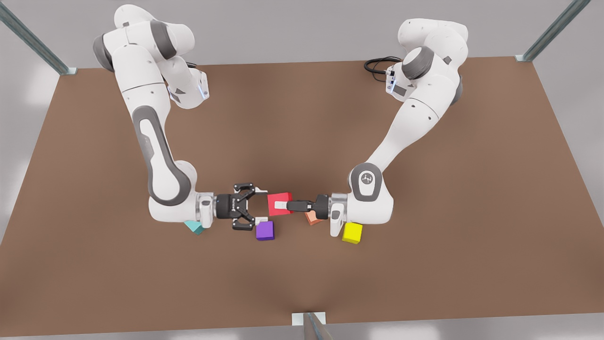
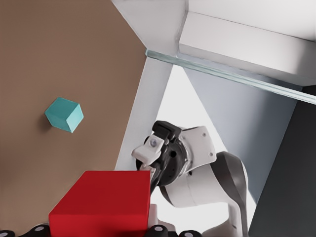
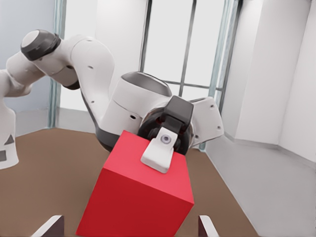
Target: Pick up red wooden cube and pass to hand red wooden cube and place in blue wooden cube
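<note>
Handover stage. Left claw [image 1: 283,206], on the front view's right arm, is clenched on the red wooden cube [image 1: 278,197] and holds it lifted over mid-worktop [image 1: 302,118], one side turned out toward the partner. Right claw [image 1: 261,206], on the front view's left arm, faces it with fingers spread wide, tips just beside the cube and not yet closed on it. Judgement: the spread leaves room to take the cube. Blue wooden cube [image 1: 193,227] sits on the worktop under the right arm's wrist, near side.

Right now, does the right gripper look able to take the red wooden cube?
Probably yes. The right gripper is open, facing the red wooden cube just short of it. The left gripper grips it from the opposite side, leaving the near side free.
</note>
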You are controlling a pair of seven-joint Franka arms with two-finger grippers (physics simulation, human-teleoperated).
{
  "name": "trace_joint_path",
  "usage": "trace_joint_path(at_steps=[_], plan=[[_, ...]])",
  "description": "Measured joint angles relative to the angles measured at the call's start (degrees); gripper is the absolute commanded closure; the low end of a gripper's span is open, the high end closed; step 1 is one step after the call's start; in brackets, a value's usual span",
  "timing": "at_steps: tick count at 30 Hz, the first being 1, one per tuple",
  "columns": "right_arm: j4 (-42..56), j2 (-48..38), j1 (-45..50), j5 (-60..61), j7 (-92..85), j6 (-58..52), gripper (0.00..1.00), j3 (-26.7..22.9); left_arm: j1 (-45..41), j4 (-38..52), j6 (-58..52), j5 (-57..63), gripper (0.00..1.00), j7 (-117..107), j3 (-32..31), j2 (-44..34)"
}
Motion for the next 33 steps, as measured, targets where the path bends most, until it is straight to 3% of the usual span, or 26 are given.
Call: trace_joint_path(at_steps=[21,22,24,25,30,32,33], plan=[[0.27,1.55,3.17,2.7,-5.7,2.05,0.0,0.52,-1.37,0.25,2.34,-0.28,0.3,0.41,-0.4,0.19],[0.27,1.62,3.29,2.85,-5.84,2.1,0.02,0.53,-1.37,0.25,2.47,-0.27,0.3,0.4,-0.42,0.19],[0.31,1.76,3.38,2.8,-5.99,2.07,0.47,0.48,-1.37,0.25,2.67,-0.26,0.3,0.39,-0.43,0.19],[0.34,1.78,3.37,2.63,-6.0,2.01,0.5,0.45,-1.37,0.25,2.75,-0.25,0.3,0.39,-0.44,0.19],[0.58,1.81,3.2,2.55,-6.24,2.1,0.5,0.4,-1.35,0.25,3.0,-0.18,0.29,0.29,-0.46,0.09],[0.6,1.81,3.13,2.56,-6.32,2.11,0.49,0.41,-1.36,0.22,3.03,-0.27,0.16,0.33,-0.45,0.09],[0.61,1.81,3.09,2.56,-6.35,2.1,0.49,0.41,-1.37,0.2,3.03,-0.33,0.04,0.37,-0.45,0.09]])
